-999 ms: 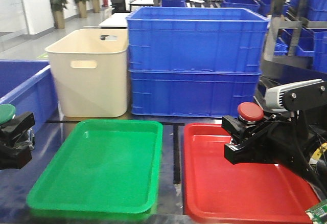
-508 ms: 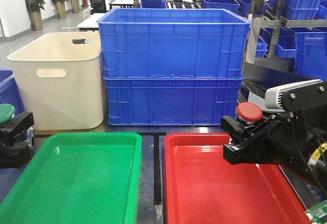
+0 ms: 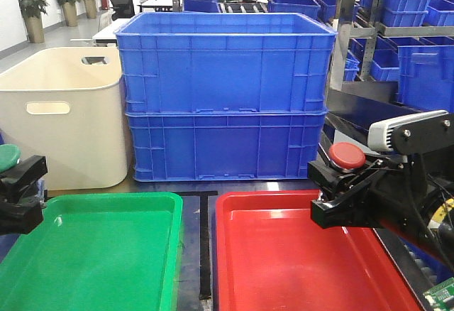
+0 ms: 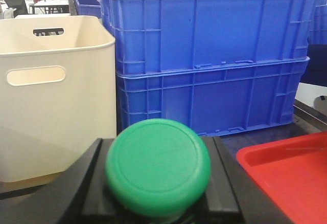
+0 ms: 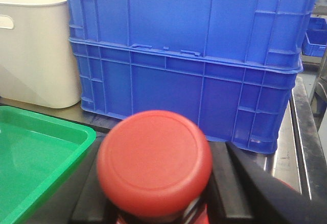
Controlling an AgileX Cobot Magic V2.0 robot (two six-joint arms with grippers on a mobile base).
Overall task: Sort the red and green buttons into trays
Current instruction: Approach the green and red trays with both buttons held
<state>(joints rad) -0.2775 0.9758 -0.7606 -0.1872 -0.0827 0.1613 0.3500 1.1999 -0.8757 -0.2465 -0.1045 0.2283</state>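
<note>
My left gripper (image 3: 18,183) is shut on the green button (image 3: 7,156) at the left edge of the front view, just left of the green tray (image 3: 92,254) and above its level. The green cap (image 4: 158,165) fills the left wrist view between the black fingers (image 4: 84,188). On the right, the right gripper (image 3: 333,190) is shut on the red button (image 3: 347,155) and hovers over the right side of the red tray (image 3: 277,261). In the right wrist view the red cap (image 5: 155,162) sits between the dark fingers (image 5: 232,183). Both trays hold nothing.
Two stacked blue crates (image 3: 225,98) stand right behind the trays, and a cream tub (image 3: 60,112) is to their left. Shelving with more blue crates (image 3: 418,41) rises at the back right. A black tape line (image 3: 206,247) runs between the trays.
The trays, crates and tub have slid left in the front view and look nearer and larger. Both grippers keep their places in the frame, each still holding its button.
</note>
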